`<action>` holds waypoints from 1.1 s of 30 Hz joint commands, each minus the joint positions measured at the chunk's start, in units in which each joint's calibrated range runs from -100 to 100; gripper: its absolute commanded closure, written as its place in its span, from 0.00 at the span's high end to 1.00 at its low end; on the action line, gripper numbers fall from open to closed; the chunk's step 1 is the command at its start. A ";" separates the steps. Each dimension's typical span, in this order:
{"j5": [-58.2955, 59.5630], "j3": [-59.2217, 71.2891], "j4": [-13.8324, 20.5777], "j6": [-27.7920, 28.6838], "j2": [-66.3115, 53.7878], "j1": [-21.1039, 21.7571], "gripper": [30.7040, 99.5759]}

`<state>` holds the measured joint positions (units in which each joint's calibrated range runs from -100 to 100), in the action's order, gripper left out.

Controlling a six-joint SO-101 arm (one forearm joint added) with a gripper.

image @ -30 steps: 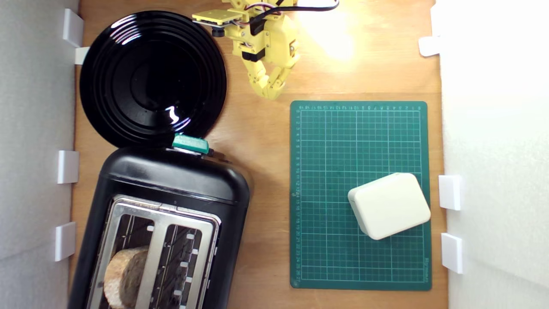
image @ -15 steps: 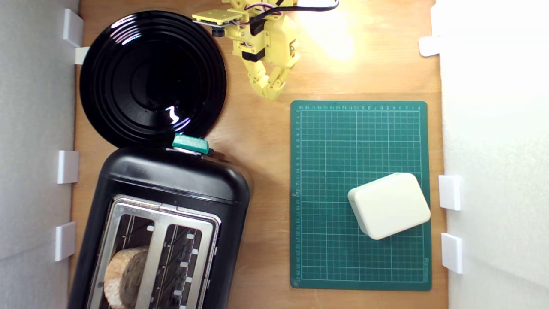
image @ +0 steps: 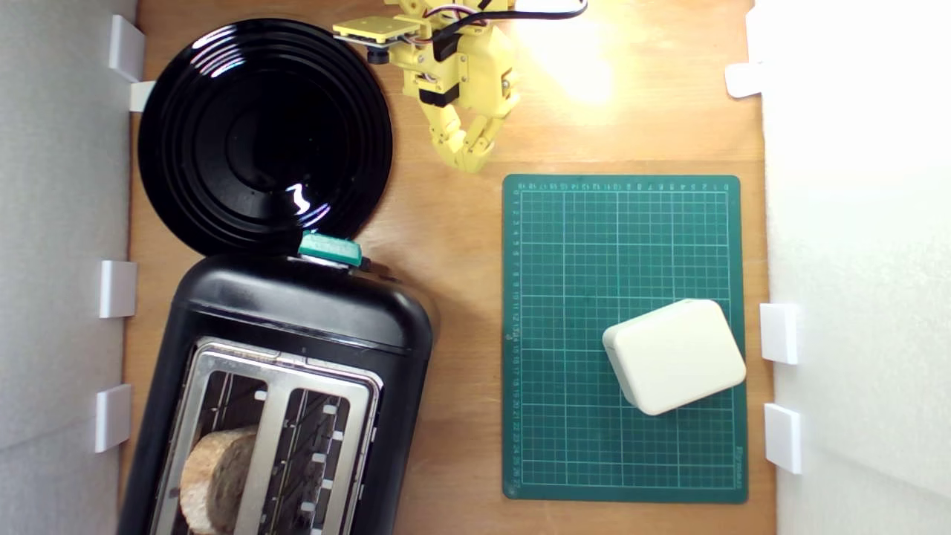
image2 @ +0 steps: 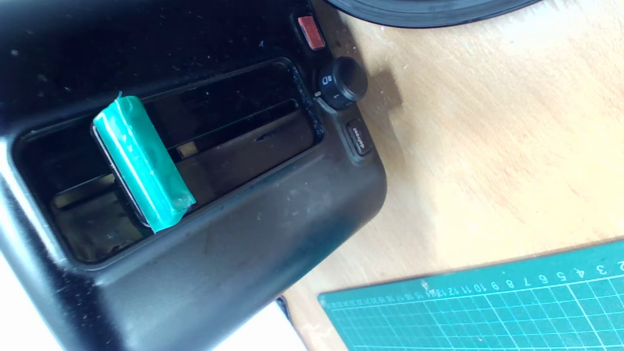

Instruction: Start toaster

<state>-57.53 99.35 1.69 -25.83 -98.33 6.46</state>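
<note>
The toaster (image: 297, 327) is glossy black with a silver top plate and lies at the lower left of the exterior view. A slice of bread (image: 215, 475) stands in one of its slots. Its teal-green lever (image: 330, 249) juts from the end that faces the black plate. The wrist view shows that end close up, with the lever (image2: 141, 163) in its recessed slot beside a round knob (image2: 341, 83). My yellow gripper (image: 468, 160) hangs over bare wood at the top centre, well away from the lever. Its fingers meet at the tips and hold nothing.
A round black plate (image: 186, 148) lies just beyond the toaster's lever end. A green cutting mat (image: 565, 260) covers the exterior view's right side, with a cream box (image: 674, 355) on it. White walls with clips border both sides.
</note>
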 commanded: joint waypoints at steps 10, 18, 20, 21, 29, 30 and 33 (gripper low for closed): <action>-0.76 0.38 0.75 0.22 -0.50 0.20 0.01; -0.76 0.38 0.75 0.22 -0.50 0.20 0.01; -0.76 0.38 0.57 0.22 -0.50 0.20 0.01; -0.76 0.38 0.66 0.22 -0.50 0.20 0.01; -0.76 0.38 0.10 0.11 -0.92 -0.27 0.01; -0.76 0.38 0.19 0.01 -0.92 -0.19 0.01; -0.76 0.38 0.57 -0.10 -0.67 -0.19 0.01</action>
<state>-57.53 99.35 1.69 -25.83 -98.33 6.46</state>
